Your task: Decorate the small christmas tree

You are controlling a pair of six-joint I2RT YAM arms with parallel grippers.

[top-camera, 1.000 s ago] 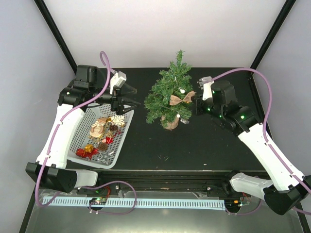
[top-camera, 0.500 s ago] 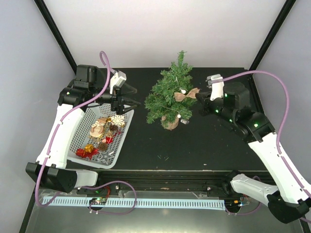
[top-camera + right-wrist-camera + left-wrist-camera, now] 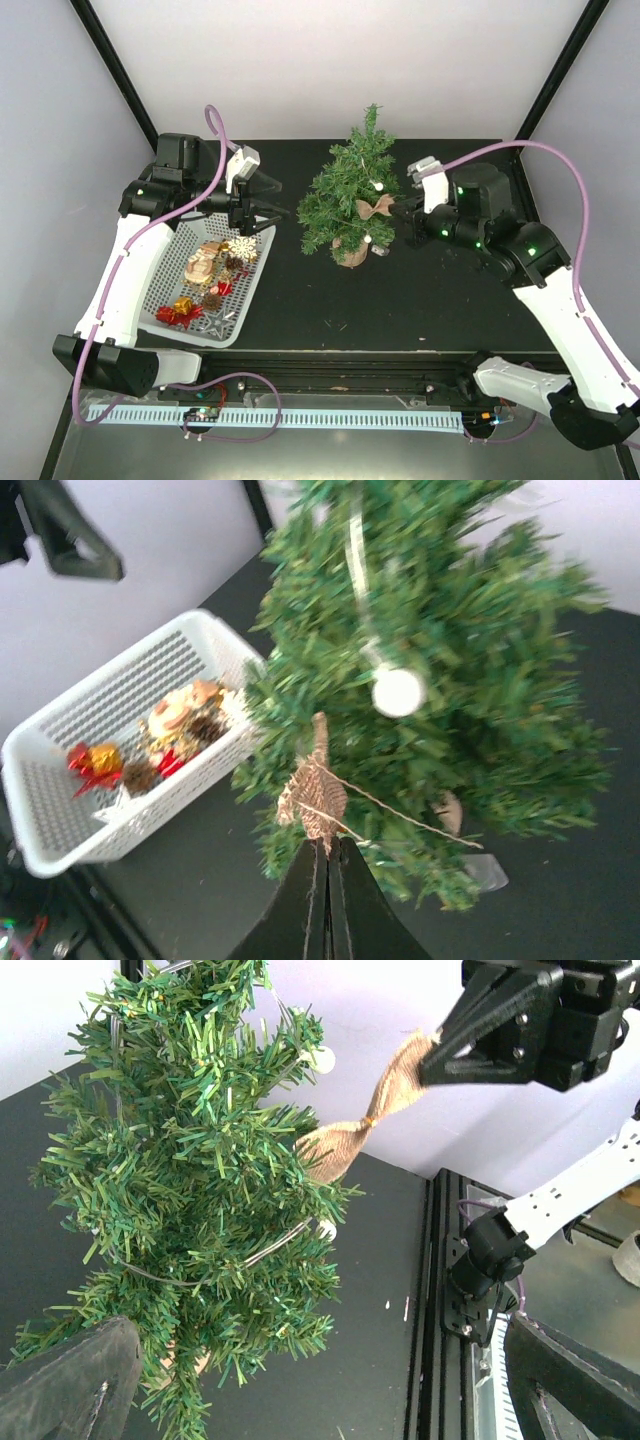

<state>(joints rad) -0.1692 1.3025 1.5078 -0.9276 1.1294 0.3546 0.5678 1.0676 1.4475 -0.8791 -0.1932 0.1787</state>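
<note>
The small christmas tree (image 3: 349,196) stands mid-table on its burlap-wrapped base, with a light string and white baubles on it. It also shows in the left wrist view (image 3: 190,1180) and the right wrist view (image 3: 450,670). My right gripper (image 3: 399,212) is shut on one end of a burlap bow (image 3: 377,207). It holds the bow against the tree's right-side branches. The bow also shows in the right wrist view (image 3: 313,792) ahead of the closed right gripper (image 3: 328,846), and in the left wrist view (image 3: 372,1118). My left gripper (image 3: 274,201) is open and empty, left of the tree.
A white basket (image 3: 243,296) sits at the left and holds several ornaments: a snowflake, pine cones, red and gold gift boxes, a star. It also shows in the right wrist view (image 3: 60,825). Black frame posts and white walls enclose the black table.
My right gripper drew the bow back to the right and up, then brought it in against the tree's right side again. The left arm has not moved.
</note>
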